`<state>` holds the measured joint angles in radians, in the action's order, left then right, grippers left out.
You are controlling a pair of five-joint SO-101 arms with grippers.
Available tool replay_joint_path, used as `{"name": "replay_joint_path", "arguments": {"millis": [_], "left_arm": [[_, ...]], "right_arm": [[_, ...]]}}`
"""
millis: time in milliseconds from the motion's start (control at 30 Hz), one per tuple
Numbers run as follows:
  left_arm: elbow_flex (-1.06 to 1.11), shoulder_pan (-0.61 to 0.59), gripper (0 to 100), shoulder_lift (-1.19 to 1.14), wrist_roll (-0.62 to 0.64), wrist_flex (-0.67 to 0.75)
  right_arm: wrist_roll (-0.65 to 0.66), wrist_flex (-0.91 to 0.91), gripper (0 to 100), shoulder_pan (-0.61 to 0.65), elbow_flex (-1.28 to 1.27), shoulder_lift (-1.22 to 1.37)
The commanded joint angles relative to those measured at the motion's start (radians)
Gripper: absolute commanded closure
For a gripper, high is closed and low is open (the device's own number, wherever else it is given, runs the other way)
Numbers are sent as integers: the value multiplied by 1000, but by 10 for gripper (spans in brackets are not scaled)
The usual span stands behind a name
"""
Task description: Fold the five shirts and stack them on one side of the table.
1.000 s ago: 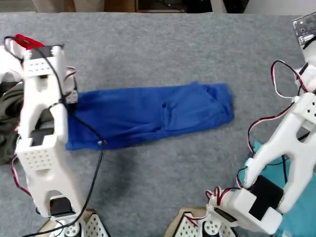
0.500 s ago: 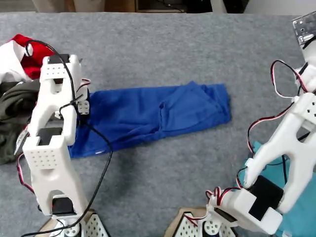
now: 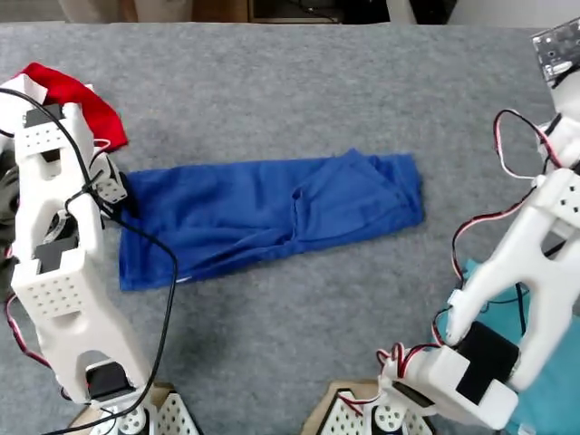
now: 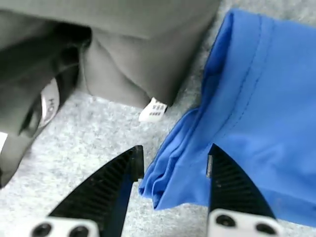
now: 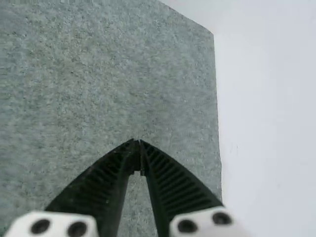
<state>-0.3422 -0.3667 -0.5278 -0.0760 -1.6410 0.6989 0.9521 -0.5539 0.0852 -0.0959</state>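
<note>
- Where the grey bench (image 3: 272, 82) reaches its far left corner, a red shirt (image 3: 77, 95) lies crumpled, partly behind the left arm.
- Dark shirt (image 4: 148, 44): a loose heap at the left edge, nearer than the red one. A small white label (image 4: 153, 109) sticks out of it, just beside the end of the blue shirt (image 3: 272, 213).
- Left tool (image 4: 173, 159): part open, with hold of nothing. Its two fingers stand either side of the blue shirt's bunched corner, low over the bench. Whether they touch the cloth I cannot tell. From above, the tool (image 3: 113, 186) sits at that shirt's left end.
- Blue shirt: a long band across the middle of the bench, folded lengthwise and slightly tilted, so its right end lies farther from the arms' bases. Wrinkles run through its middle and a flap is doubled over near the right end. In the left wrist view (image 4: 266, 89) the hem stitching shows, and the corner is gathered in soft folds.
- Teal shirt (image 3: 555, 399): flat at the near right corner, partly under the right arm and well apart from the blue one.
- Right tool (image 5: 138, 148): fully closed, its tips meeting with nothing between them, above bare bench near the far right edge.
</note>
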Motion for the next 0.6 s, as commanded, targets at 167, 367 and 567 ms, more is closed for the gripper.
{"name": "replay_joint_path", "arguments": {"millis": [167, 367, 567], "left_arm": [[150, 15, 783, 10, -8, 186], [221, 57, 783, 10, -8, 247], [222, 129, 784, 10, -2, 252]], "right_arm": [[12, 11, 993, 18, 47, -2], [12, 11, 993, 18, 47, -2], [12, 11, 993, 18, 47, -4]]}}
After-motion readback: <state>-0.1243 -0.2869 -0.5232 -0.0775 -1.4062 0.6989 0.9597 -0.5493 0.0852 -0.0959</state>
